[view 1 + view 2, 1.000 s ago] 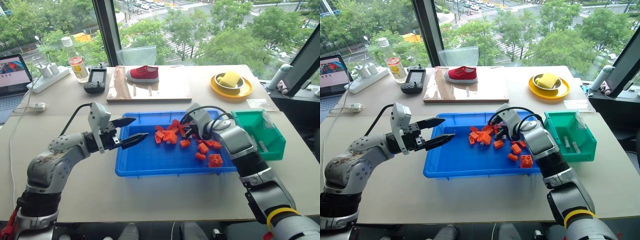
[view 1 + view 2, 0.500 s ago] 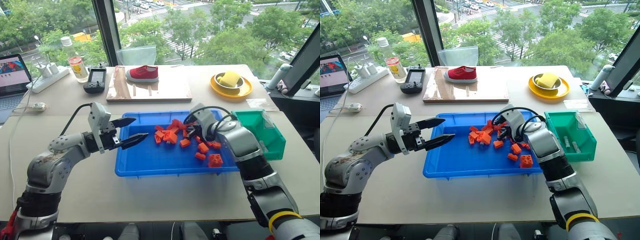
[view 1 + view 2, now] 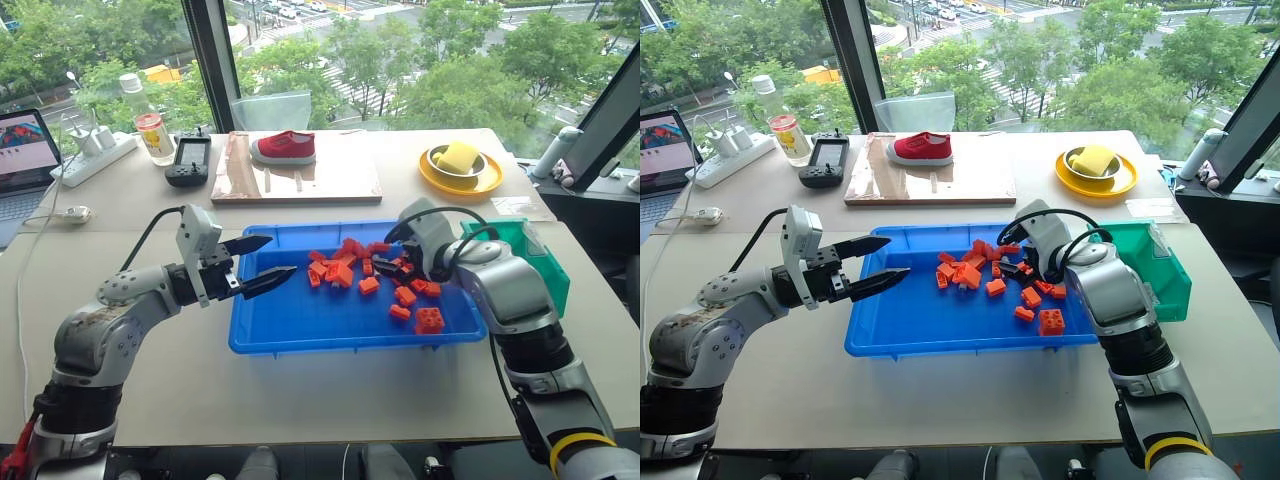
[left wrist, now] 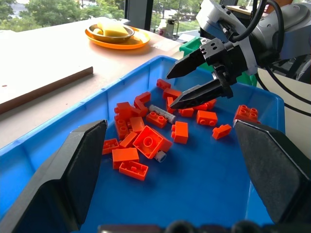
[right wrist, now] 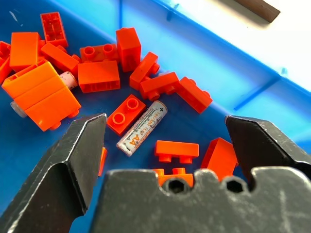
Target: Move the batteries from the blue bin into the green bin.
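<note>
Beige table (image 3: pixel 330 400) by a window (image 3: pixel 330 50), trees outside. Blue bin (image 3: pixel 290 325) at centre, its near-left floor bare; green bin (image 3: pixel 540 262) touches its right end. Right gripper (image 4: pixel 194 80) spread wide, empty, over a battery (image 5: pixel 142 128) among orange blocks (image 3: pixel 335 270). Left gripper (image 3: pixel 262 262) parted, empty, over the left wall.

We saw the right gripper (image 4: pixel 200 77) draw back from the pile of red-orange plastic toy blocks (image 3: pixel 345 268) towards the small green plastic bin (image 3: pixel 530 262); its two black fingers spread wide apart.
</note>
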`<action>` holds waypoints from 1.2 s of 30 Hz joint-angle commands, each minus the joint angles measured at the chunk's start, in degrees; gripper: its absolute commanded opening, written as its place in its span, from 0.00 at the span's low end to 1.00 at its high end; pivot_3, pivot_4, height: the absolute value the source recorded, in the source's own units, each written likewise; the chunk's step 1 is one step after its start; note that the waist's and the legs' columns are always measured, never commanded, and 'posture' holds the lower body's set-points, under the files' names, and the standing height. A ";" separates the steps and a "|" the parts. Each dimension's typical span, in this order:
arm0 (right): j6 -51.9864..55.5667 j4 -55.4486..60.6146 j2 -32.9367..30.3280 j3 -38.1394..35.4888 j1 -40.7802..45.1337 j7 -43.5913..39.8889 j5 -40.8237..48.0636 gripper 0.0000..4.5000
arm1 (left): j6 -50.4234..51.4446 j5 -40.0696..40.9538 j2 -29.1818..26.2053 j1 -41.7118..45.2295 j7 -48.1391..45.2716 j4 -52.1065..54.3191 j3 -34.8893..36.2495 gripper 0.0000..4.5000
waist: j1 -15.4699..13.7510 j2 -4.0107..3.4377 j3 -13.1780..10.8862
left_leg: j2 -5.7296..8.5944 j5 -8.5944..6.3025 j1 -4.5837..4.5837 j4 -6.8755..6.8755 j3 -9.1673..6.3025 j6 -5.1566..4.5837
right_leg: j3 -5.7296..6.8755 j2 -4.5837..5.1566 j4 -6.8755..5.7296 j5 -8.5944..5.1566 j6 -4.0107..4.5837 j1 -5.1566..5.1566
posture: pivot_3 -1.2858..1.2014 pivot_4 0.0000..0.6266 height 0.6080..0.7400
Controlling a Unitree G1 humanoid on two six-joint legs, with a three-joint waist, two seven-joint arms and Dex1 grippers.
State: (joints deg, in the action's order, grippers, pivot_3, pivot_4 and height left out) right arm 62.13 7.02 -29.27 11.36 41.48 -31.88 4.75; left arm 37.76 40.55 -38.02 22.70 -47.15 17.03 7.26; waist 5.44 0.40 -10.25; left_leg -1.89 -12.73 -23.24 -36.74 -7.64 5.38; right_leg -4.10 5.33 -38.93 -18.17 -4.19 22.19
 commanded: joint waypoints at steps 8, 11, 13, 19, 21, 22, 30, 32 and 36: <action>-3.91 -7.54 1.08 2.98 2.74 0.69 -1.68 0.99 | -0.72 -0.09 0.34 0.91 -0.14 0.76 0.34 1.00 | -0.06 0.00 0.00 | 0.00 0.00 0.00 0.00 0.00 0.00 | 0.00 0.00 0.00 0.00 0.00 0.00 | 0.52 0.24 1.00; -5.67 -10.55 0.97 4.39 3.92 -0.56 -2.11 0.99 | -0.69 -0.04 0.43 0.83 -0.05 0.88 0.38 1.00 | 0.01 0.00 0.00 | 0.00 0.00 0.00 0.00 0.00 0.00 | 0.00 0.00 0.02 0.00 0.00 -0.01 | 0.52 0.24 1.00; -6.67 -12.48 0.91 5.07 4.78 -1.73 -2.11 0.99 | -0.65 -0.05 0.47 0.81 0.00 0.91 0.40 1.00 | 0.07 0.00 0.00 | 0.00 0.00 0.00 0.00 0.00 0.00 | 0.00 0.00 0.02 0.00 0.00 0.00 | 0.52 0.24 1.00; -9.91 -16.45 0.83 8.81 6.19 -5.75 -3.15 0.84 | -0.59 -0.05 0.55 0.82 0.04 0.91 0.39 1.00 | 0.12 0.00 0.00 | -0.02 0.00 0.03 0.00 0.00 0.00 | 0.00 -0.02 0.00 0.00 0.00 -0.01 | 0.52 0.24 1.00; -10.79 -17.41 1.14 9.33 6.47 -6.33 -3.44 0.69 | -0.53 0.00 0.54 0.75 0.12 1.03 0.47 1.00 | 0.12 0.00 0.00 | -0.01 0.00 0.03 0.00 0.00 0.00 | 0.00 -0.01 0.00 0.00 0.00 -0.01 | 0.52 0.24 1.00; -11.07 -17.72 1.30 9.32 6.62 -6.54 -3.44 0.60 | -0.49 0.05 0.54 0.71 0.16 1.10 0.53 1.00 | 0.13 0.00 0.00 | -0.01 0.00 0.04 0.00 0.00 0.00 | 0.00 -0.01 0.00 0.00 0.00 -0.02 | 0.52 0.24 1.00; -11.45 -19.15 2.61 8.56 7.12 -6.94 -4.01 0.30 | -0.36 0.15 0.31 0.43 0.39 1.44 0.82 1.00 | 0.12 0.00 0.00 | -0.01 0.00 0.04 0.00 0.00 0.01 | 0.00 -0.01 -0.01 0.00 0.00 -0.02 | 0.52 0.24 1.00; -11.41 -19.28 2.79 8.34 7.22 -6.98 -4.05 0.30 | -0.38 0.16 0.27 0.42 0.40 1.42 0.89 1.00 | 0.12 0.00 0.01 | -0.01 0.00 0.05 0.00 0.00 0.00 | 0.00 -0.01 -0.01 0.00 0.00 -0.02 | 0.52 0.24 1.00; -10.77 -18.78 2.75 7.21 7.37 -6.47 -3.95 0.30 | -0.40 0.18 0.30 0.50 0.41 1.40 0.87 1.00 | 0.12 0.00 0.01 | -0.01 0.00 0.05 0.00 0.00 0.00 | 0.00 -0.01 -0.01 0.00 0.00 -0.02 | 0.52 0.24 1.00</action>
State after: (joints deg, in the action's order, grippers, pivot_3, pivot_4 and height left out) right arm 50.60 -11.84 -26.60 19.36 48.85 -38.59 1.22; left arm 37.74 40.50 -37.42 22.93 -46.74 16.96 7.24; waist 5.56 0.40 -10.24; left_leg -1.90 -12.72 -23.19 -36.74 -7.65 5.38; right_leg -4.09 5.32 -38.94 -18.17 -4.19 22.17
